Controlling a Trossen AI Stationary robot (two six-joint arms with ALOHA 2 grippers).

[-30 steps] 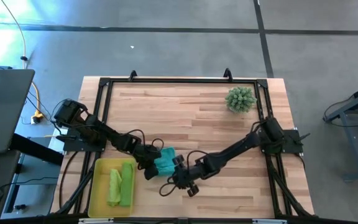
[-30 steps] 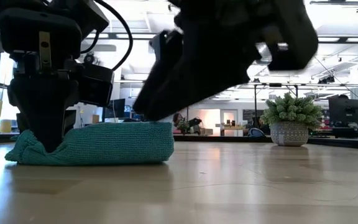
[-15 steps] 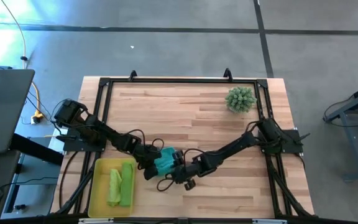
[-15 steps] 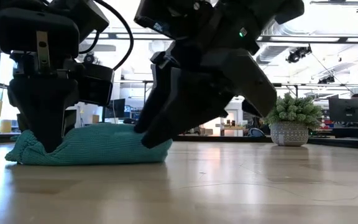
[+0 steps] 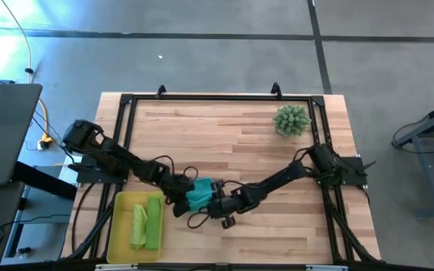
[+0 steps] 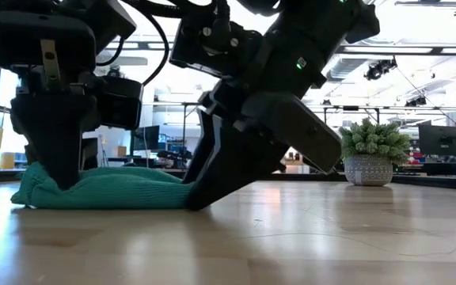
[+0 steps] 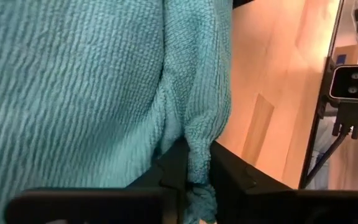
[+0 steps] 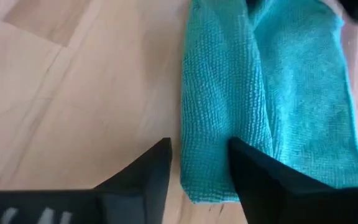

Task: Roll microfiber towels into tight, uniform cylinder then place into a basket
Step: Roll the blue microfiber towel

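The teal microfiber towel (image 5: 200, 194) lies folded on the wood near the table's front, left of the middle. My left gripper (image 5: 181, 202) is shut on the end nearer the basket (image 5: 115, 226). My right gripper (image 5: 214, 200) stands open over the towel's other end (image 6: 172, 192), low on the table. Two lime green towels (image 5: 147, 220) lie rolled in the yellow basket. My left gripper pinches a bunched fold of the teal towel (image 7: 199, 149) at its end between its two fingers, slanting down from above. The towel lies on the table. My right gripper straddles the towel's side edge (image 8: 194, 155). One finger (image 8: 253, 177) is down on the cloth and the other (image 8: 154, 174) on bare wood beside it. They slant down from the table's right, and this end lies flattened under them.
A spiky green plant in a pot (image 5: 291, 120) stands at the far right of the table. A black frame (image 5: 217, 98) runs round the table top. Bare wood stretches across the middle and far part.
My right gripper has come down and toward the table's far side, onto the teal towel's end. That end, thick a second ago, now lies flatter on the wood. The end in my left gripper has stayed where it was.
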